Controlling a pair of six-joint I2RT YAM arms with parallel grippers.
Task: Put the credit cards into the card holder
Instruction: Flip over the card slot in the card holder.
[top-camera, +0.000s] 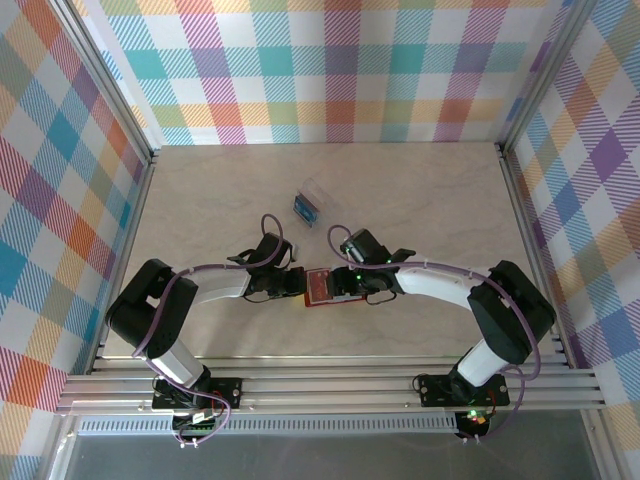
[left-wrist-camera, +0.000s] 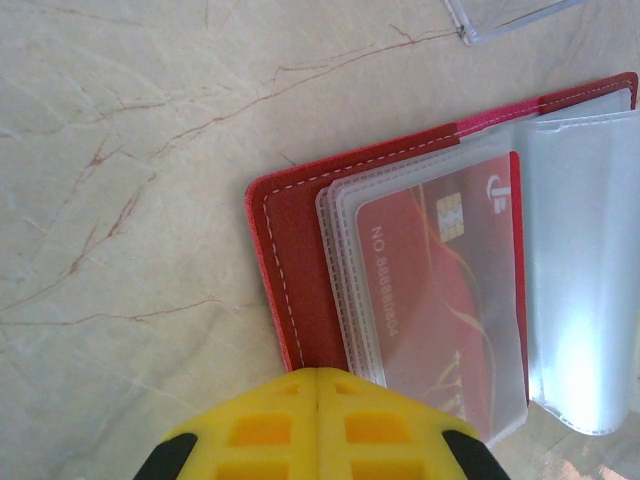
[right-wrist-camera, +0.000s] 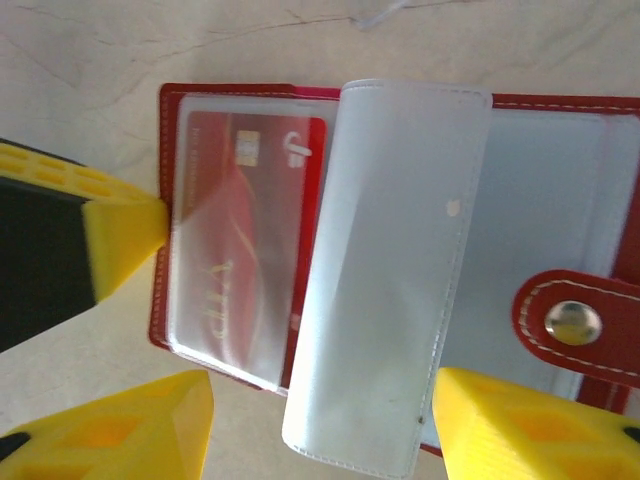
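At the near side of the counter (top-camera: 420, 200) the two arms converge on the card holder (top-camera: 318, 287), which lies open and flat midway between them. The left gripper (left-wrist-camera: 318, 385) has its jaws fully closed with nothing between them; the joined tips sit at the holder's outer red edge, apparently pinning it down, though contact cannot be confirmed. The right gripper (right-wrist-camera: 320, 400) has its jaws spread wide, one finger on either side of the holder's near edge, carrying nothing. Between those fingers a translucent sleeve leaf (right-wrist-camera: 390, 270) stands raised from the spine; whether either finger touches it cannot be told. Under it, one red card (right-wrist-camera: 255, 230) with a chip is seated fully inside a clear sleeve on the side nearer the left gripper. The snap tab (right-wrist-camera: 570, 320) lies unfastened on the opposite flap. Farther back, well apart from the holder, a clear plastic case (top-camera: 312, 203) rests on the counter with what looks like a blue card (top-camera: 303, 209) inside. Assessment: the task is partly complete, with one card stowed. The blue card remains to be fetched and inserted; no other loose cards are visible.
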